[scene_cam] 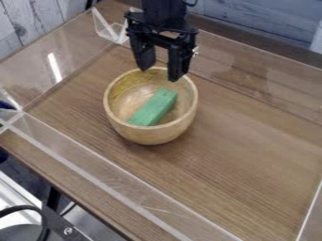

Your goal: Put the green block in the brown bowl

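The green block (153, 109) lies flat inside the brown bowl (130, 129), resting on the bowl's pale floor toward its right side. The bowl stands on the wooden table a little left of centre. My gripper (163, 60) hangs above the bowl's far rim, pointing straight down, with its two black fingers (179, 62) spread apart and nothing between them. It is clear of both the block and the bowl.
A wood-grain table top (239, 141) surrounds the bowl. Clear acrylic walls (75, 165) fence the table along the front and left edges. The black arm (160, 11) rises out of frame at the top.
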You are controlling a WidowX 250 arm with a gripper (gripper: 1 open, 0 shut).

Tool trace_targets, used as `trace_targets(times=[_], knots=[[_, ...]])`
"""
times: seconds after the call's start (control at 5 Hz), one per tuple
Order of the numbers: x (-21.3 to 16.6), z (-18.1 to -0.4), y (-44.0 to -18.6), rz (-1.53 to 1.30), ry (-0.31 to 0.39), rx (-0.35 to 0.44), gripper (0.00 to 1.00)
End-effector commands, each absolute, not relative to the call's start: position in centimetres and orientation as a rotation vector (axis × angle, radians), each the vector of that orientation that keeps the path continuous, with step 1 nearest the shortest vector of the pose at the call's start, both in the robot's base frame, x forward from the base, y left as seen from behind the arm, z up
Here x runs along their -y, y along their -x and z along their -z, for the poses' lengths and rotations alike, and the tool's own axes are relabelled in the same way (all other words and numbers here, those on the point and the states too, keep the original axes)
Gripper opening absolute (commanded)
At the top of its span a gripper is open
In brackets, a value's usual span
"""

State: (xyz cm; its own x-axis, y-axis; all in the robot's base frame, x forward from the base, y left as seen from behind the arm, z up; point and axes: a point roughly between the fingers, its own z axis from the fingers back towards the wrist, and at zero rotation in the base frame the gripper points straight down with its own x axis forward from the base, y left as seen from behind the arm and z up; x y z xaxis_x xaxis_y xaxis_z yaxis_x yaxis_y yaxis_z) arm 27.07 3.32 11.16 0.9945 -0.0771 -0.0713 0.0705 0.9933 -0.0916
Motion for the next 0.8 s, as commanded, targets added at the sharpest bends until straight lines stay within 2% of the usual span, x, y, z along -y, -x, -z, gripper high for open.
trace_targets(times=[0.0,0.6], knots=[[-3.3,-12.5,-27.8,0.082,0.071,-0.012,1.00],[-3.2,-9.8,-27.4,0.074,0.063,-0.067,1.00]])
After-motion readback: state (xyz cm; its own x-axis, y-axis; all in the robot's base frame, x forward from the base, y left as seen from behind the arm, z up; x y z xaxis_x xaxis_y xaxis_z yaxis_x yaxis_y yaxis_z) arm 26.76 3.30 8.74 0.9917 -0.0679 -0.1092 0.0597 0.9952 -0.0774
